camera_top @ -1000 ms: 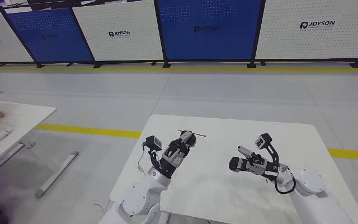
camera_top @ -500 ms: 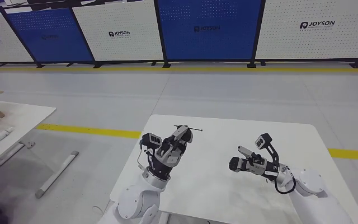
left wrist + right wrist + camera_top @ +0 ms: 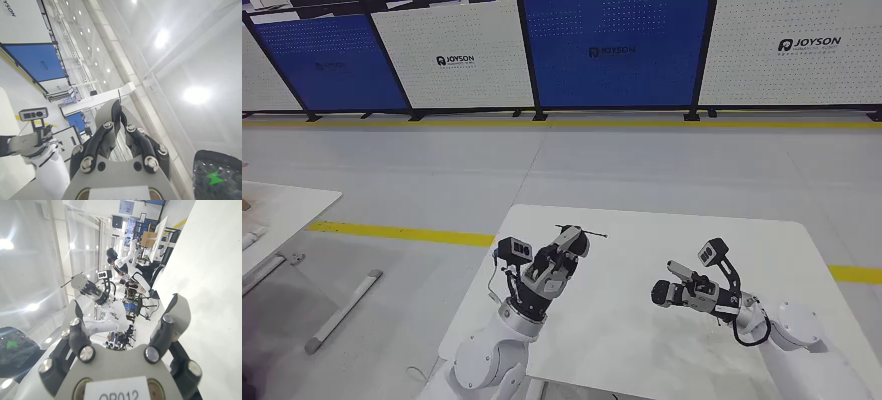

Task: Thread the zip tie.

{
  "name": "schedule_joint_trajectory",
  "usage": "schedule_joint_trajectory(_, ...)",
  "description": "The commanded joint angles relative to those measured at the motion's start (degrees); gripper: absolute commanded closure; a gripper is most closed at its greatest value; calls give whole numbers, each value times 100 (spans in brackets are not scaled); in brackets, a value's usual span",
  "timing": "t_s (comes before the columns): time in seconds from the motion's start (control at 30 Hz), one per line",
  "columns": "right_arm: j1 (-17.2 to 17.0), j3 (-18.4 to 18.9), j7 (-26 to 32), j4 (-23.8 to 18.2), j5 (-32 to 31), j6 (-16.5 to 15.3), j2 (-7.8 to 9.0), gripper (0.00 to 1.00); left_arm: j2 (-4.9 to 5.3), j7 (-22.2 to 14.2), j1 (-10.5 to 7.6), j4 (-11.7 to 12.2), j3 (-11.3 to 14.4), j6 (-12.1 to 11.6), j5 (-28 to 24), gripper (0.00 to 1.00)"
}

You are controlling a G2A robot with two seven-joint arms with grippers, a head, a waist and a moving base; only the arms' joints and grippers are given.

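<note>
Left fingers (image 3: 116, 113) are clenched on the tie (image 3: 119, 95), pad to pad. Thin black ends stick out beyond them on two sides. The whole grip is held up off the worktop (image 3: 672, 225). Which end is head and which is tail is too small to tell.

Right fingers (image 3: 178, 311) are spread wide with nothing between them. They are well apart from the left fingers and face their way.

Step in hand, as I read it: get the right fingers onto a free end.

- Take it near its tip, so that little strap is left past the fingers to flop.
- Close squarely on the flat faces, as an edge-on pinch would likely let the strap twist.
- Keep the left grip firm and steady, since it is the reference for the threading.
- Bring tail to head in line with the slot; a skewed entry will probably buckle the strap.
- The strap looks slender and springy, so approach slowly.
</note>
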Motion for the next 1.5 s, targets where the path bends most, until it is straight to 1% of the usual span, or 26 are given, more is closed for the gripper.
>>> schedule_joint_trajectory(0.0,0,0,0,0,0,0,0,0,11,-129,9,52,13,145,240,100)
schedule_joint_trajectory(0.03,0,0,0,0,0,0,0,0,20,-211,30,100,26,296,339,100)
schedule_joint_trajectory(0.07,0,0,0,0,0,0,0,0,35,-330,36,128,24,539,452,100)
schedule_joint_trajectory(0.1,0,0,0,0,0,0,0,0,38,-342,28,135,5,571,519,100)
schedule_joint_trajectory(0.23,0,0,0,0,0,0,0,0,46,-419,34,337,57,770,806,100)
schedule_joint_trajectory(0.37,0,0,0,0,0,0,0,0,52,-483,44,549,118,902,1047,100)
schedule_joint_trajectory(0.43,0,0,0,0,0,0,0,0,56,-452,37,690,152,993,1301,100)
schedule_joint_trajectory(0.5,0,0,0,0,0,0,0,0,51,-362,16,791,213,989,1534,100)
schedule_joint_trajectory(0.53,0,0,0,0,0,0,0,0,45,-315,6,796,238,987,1560,100)
schedule_joint_trajectory(0.93,0,0,0,0,0,0,0,0,41,-277,-9,814,255,1007,1580,100)
schedule_joint_trajectory(1.03,0,0,0,0,0,0,0,0,59,-327,-81,936,258,1134,2066,100)
schedule_joint_trajectory(1.1,0,0,0,0,0,0,0,0,76,-360,-86,1036,277,1199,2476,100)
schedule_joint_trajectory(1.17,0,0,0,0,0,0,0,0,86,-369,-85,1113,304,1232,2765,100)
schedule_joint_trajectory(1.2,0,0,0,0,0,0,0,0,96,-370,-95,1163,330,1223,3062,100)
schedule_joint_trajectory(1.3,0,0,0,0,0,0,0,0,105,-282,-80,1300,427,1144,3614,100)
schedule_joint_trajectory(1.4,0,0,0,0,0,0,0,0,100,-253,-100,1368,501,1117,3758,100)
schedule_joint_trajectory(1.47,0,0,0,0,0,0,0,0,93,-240,-93,1355,522,1104,3680,100)
